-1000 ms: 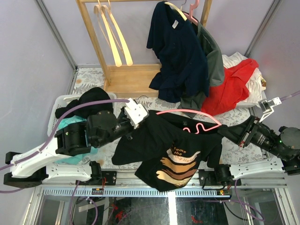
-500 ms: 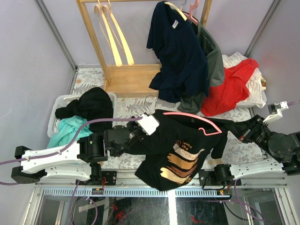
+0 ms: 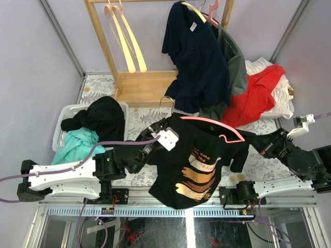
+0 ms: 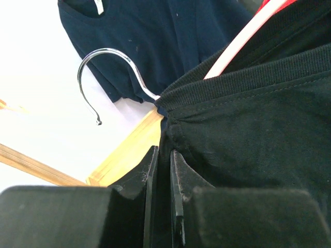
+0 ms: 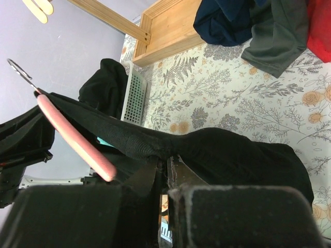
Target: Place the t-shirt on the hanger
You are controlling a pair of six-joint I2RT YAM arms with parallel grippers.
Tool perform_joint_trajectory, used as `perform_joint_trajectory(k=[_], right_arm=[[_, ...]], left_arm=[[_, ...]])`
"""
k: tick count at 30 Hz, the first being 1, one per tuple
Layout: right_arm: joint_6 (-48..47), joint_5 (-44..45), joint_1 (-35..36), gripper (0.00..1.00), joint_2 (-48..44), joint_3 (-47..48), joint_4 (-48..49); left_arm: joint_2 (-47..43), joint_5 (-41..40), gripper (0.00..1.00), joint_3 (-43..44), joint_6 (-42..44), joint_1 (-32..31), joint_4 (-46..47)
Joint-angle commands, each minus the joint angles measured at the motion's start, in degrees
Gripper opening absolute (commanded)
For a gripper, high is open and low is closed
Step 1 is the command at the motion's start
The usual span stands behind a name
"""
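Nearest the arm bases, the printed hem of the t-shirt droops past the near edge of the tabletop. It hangs more freely than 1 second ago, when more of the body lay spread on the surface.

The left tool is pinched narrow on black cloth just under the collar, right beside where the hook comes out. That arm has swung in toward the middle and carried the collar up and away from the bases. The right tool is likewise closed tight on a fold of the shoulder or sleeve cloth and has moved down and sideways, so the shirt is now strung between the 2 tools.

Between them runs the hanger. Its wavy lower bar was mostly exposed 1 second ago, and now only a short bit peeks out, so the cloth has slid further over the frame. Still, 1 pink arm shows along the top of the cloth in both wrist views. By my reading that shoulder is not yet seated, and the right side must draw its cloth over the arm's end.

Farther off sit the basket, the wooden rack, the navy t-shirt and the red garment.
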Motion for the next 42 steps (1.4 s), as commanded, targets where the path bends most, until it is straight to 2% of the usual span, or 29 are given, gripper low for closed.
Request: perform_joint_trajectory(k=[1, 6, 11, 29, 31, 33, 42], right_arm=[[3.6, 9.3, 22.9, 0.00, -1.0, 0.2, -4.3], [3.9, 9.2, 22.9, 0.00, -0.6, 0.2, -4.3], [4.0, 8.9, 22.9, 0.00, -0.5, 0.7, -4.3], [2.7, 9.3, 22.9, 0.00, 1.2, 3.5, -4.0], [2.8, 9.2, 22.9, 0.00, 1.5, 3.3, -3.9], [3.0, 9.2, 23.0, 0.00, 1.4, 3.1, -3.9], [2.4, 9.0, 22.9, 0.00, 2.0, 2.9, -2.7]], left_arm=[[-1.1, -10.5, 0.00, 2.3, 5.0, 1.4, 13.3], [1.2, -9.1, 0.00, 2.5, 7.5, 1.4, 18.4], [1.7, -9.3, 0.00, -0.7, 14.0, 1.4, 27.7], [1.0, -13.0, 0.00, -9.4, 26.7, 1.5, 40.9], [0.4, -12.4, 0.00, -9.4, 26.2, 1.6, 42.3], [-0.7, -10.8, 0.00, -8.4, 23.4, 1.7, 39.9], [0.6, -6.7, 0.00, -7.5, 23.6, 2.9, 45.3]])
